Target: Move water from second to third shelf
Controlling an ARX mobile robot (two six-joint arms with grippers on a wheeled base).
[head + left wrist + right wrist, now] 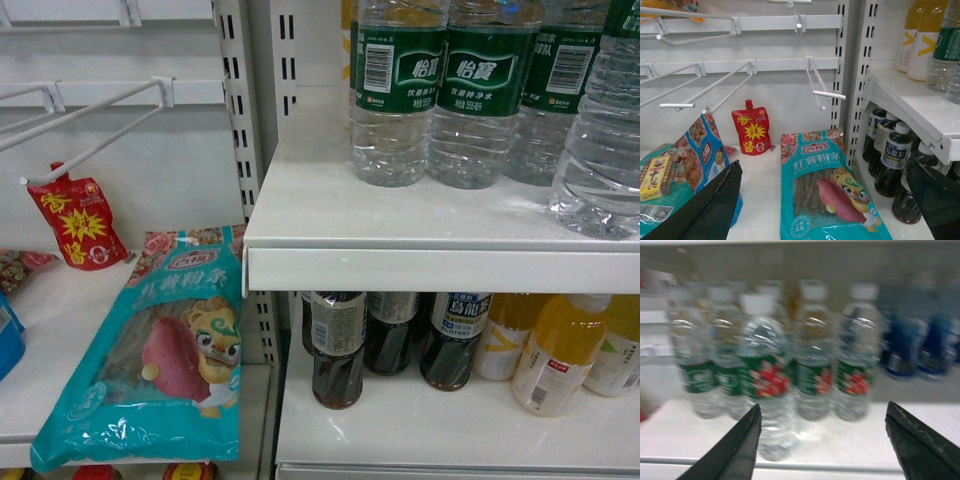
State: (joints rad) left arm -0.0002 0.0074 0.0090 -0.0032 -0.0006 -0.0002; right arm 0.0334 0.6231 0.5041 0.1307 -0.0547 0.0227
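Observation:
Several water bottles with green labels stand on the upper white shelf [330,215] in the head view, among them one water bottle [398,95] at the left and another water bottle [605,150] nearer the front right. In the blurred right wrist view my right gripper [823,404] is open, facing the row from in front of the shelf edge. The nearest water bottle [765,385] stands just beyond its left fingertip, apart from it. My left gripper [822,162] is open and empty in the left bay. Neither gripper shows in the head view.
Dark tea bottles [335,345] and yellow drink bottles [560,350] fill the shelf below the water. In the left bay, a teal noodle packet [827,185] and a red pouch [752,132] lie under white peg hooks [827,92]. Dark blue bottles [905,345] stand right of the water.

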